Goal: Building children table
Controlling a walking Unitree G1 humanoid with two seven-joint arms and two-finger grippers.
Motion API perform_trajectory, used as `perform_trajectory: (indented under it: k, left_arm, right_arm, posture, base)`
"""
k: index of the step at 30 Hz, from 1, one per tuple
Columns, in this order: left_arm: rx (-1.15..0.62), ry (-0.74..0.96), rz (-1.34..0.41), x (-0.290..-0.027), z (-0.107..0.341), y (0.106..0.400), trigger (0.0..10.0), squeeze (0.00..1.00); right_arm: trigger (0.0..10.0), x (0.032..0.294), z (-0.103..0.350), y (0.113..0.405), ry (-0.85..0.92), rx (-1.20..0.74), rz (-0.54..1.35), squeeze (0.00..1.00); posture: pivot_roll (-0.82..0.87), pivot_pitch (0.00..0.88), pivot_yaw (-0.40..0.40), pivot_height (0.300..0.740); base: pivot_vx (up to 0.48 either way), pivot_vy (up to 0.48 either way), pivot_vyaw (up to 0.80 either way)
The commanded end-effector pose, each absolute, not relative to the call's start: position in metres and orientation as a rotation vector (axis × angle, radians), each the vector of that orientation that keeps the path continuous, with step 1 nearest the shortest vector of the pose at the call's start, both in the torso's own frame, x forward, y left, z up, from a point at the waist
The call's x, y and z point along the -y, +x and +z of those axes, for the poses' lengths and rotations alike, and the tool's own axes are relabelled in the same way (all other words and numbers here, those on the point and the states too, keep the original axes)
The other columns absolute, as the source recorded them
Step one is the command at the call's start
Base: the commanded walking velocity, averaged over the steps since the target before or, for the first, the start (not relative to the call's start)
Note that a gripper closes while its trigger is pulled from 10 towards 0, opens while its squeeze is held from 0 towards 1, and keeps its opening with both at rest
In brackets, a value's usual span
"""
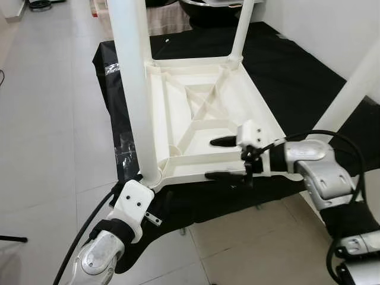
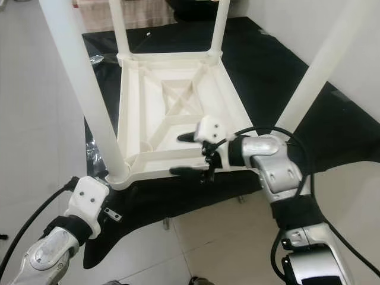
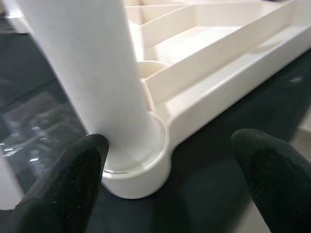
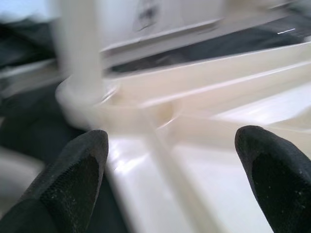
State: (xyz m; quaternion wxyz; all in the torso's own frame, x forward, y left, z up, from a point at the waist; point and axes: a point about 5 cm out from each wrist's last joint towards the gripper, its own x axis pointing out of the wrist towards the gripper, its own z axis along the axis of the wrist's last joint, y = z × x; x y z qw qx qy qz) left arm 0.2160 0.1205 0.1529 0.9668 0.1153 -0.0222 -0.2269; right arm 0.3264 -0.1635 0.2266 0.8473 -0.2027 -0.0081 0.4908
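Over table (image 1: 202,113) rim — right gripper (image 1: 228,158) jaws spread | left gripper (image 3: 170,179) gaping — at leg (image 1: 135,89) base

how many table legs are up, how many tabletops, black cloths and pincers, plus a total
table legs standing in the upside-down tabletop: 4 (near left, far left, far right, near right)
tabletop: 1
black cloth: 1
pincers: 2 (left pincer, right pincer), both open
total: 8

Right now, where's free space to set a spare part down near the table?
Bare black cloth right of the upturned tabletop, and tile floor to its left. Crowded: near edge, where left gripper and right gripper sit.
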Motion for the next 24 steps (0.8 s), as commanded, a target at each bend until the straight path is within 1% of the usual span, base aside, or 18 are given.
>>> perform_trajectory:
  k: [1, 2, 3, 7, 11, 12, 13, 17, 20, 22, 24]
  left_arm:
    - [0.031, 0.188, -0.589, -0.106, 0.152, 0.209, 10.0, 0.0]
    - [0.033, 0.192, -0.607, -0.105, 0.151, 0.208, 10.0, 0.0]
    - [0.033, 0.192, -0.607, -0.105, 0.151, 0.208, 10.0, 0.0]
    - [0.032, 0.177, -0.648, -0.102, 0.151, 0.205, 10.0, 0.0]
    - [-0.018, 0.116, -0.793, -0.097, 0.149, 0.193, 10.0, 0.0]
    - [-0.018, 0.116, -0.793, -0.097, 0.149, 0.193, 10.0, 0.0]
    - [-0.035, 0.098, -0.823, -0.098, 0.148, 0.19, 10.0, 0.0]
    - [-0.041, 0.094, -0.82, -0.102, 0.148, 0.191, 10.0, 0.0]
    - [-0.031, 0.086, -0.781, -0.107, 0.15, 0.197, 10.0, 0.0]
    - [-0.028, 0.084, -0.765, -0.108, 0.15, 0.199, 10.0, 0.0]
    - [-0.028, 0.084, -0.765, -0.108, 0.15, 0.199, 10.0, 0.0]
  right_arm:
    - [10.0, 0.158, 0.223, 0.321, -0.328, 0.053, 0.959, 0.0]
    - [10.0, 0.155, 0.22, 0.317, -0.266, 0.047, 0.943, 0.0]
    - [10.0, 0.155, 0.22, 0.317, -0.266, 0.047, 0.943, 0.0]
    - [10.0, 0.142, 0.208, 0.303, -0.128, 0.044, 0.918, 0.0]
    - [10.0, 0.124, 0.194, 0.283, -0.048, 0.018, 1.0, 0.0]
    - [10.0, 0.124, 0.194, 0.283, -0.048, 0.018, 1.0, 0.0]
    - [10.0, 0.121, 0.188, 0.276, -0.041, -0.012, 1.032, 0.0]
    - [10.0, 0.121, 0.179, 0.268, -0.07, -0.068, 1.078, 0.0]
    - [10.0, 0.135, 0.167, 0.249, -0.164, -0.192, 1.156, 0.0]
    - [10.0, 0.141, 0.165, 0.245, -0.18, -0.228, 1.165, 0.0]
    - [10.0, 0.141, 0.165, 0.245, -0.18, -0.228, 1.165, 0.0]
  posture:
    - [0.0, 0.151, -0.013, 0.74]
    - [0.0, 0.149, -0.012, 0.74]
    - [0.0, 0.149, -0.012, 0.74]
    - [-0.01, 0.144, -0.011, 0.74]
    - [-0.01, 0.136, -0.007, 0.74]
    - [-0.01, 0.136, -0.007, 0.74]
    - [-0.01, 0.136, -0.009, 0.74]
    - [-0.01, 0.135, -0.015, 0.74]
    - [-0.01, 0.138, -0.014, 0.74]
    - [-0.01, 0.138, -0.014, 0.74]
    - [-0.01, 0.138, -0.014, 0.74]
  base:
    - [0.0, -0.262, 0.0]
    - [0.0, -0.472, 0.0]
    - [0.0, -0.472, 0.0]
    - [0.0, -0.478, 0.0]
    - [0.0, -0.48, 0.0]
    - [0.0, -0.48, 0.0]
    - [0.0, -0.48, 0.0]
    - [0.0, -0.48, 0.0]
    - [0.0, -0.48, 0.0]
    - [0.0, -0.48, 0.0]
    - [0.0, -0.48, 0.0]
